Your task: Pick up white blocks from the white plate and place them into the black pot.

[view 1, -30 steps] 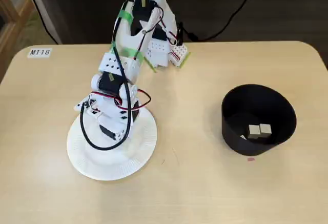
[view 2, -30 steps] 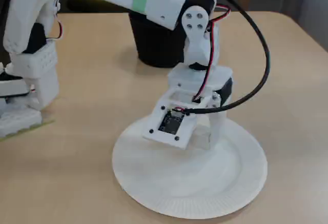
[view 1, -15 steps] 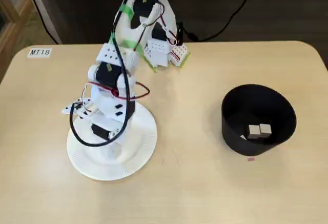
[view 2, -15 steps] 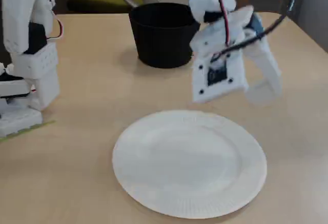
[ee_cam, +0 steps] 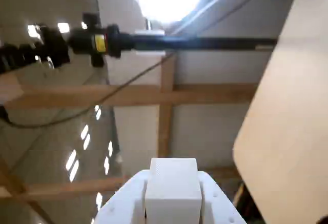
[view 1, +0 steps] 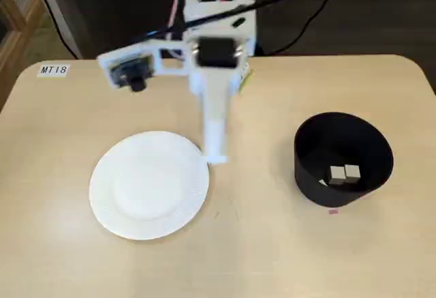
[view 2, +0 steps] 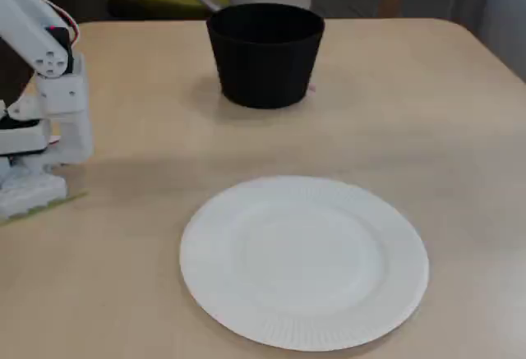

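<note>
Two cream white blocks (view 1: 345, 173) sit inside the black pot (view 1: 373, 149).

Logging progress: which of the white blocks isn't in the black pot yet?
The white block pinched in the gripper, seen in the wrist view. The two other blocks lie side by side inside the black pot.
</note>
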Robot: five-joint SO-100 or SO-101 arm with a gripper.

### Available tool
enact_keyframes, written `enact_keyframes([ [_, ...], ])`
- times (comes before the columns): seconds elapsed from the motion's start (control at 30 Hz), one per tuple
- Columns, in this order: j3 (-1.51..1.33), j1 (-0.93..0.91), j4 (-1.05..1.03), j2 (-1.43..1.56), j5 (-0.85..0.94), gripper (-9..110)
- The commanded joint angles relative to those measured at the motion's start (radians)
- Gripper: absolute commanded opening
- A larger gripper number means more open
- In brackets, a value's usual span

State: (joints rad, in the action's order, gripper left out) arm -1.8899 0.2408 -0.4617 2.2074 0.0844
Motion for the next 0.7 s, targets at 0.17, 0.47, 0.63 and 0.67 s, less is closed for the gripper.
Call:
enact_keyframes([
  [0.17, -0.339, 0.368, 0.115, 0.081, 0.003, -2],
  [0.47, -0.374, 0.497, 0.1, -0.038, 0.058, -2],
  [0.63, -0.397, 0.483, 0.112, -0.078, 0.058, -2],
  [0.67, -0.397, 0.48, 0.112, -0.086, 0.058, -2],
])
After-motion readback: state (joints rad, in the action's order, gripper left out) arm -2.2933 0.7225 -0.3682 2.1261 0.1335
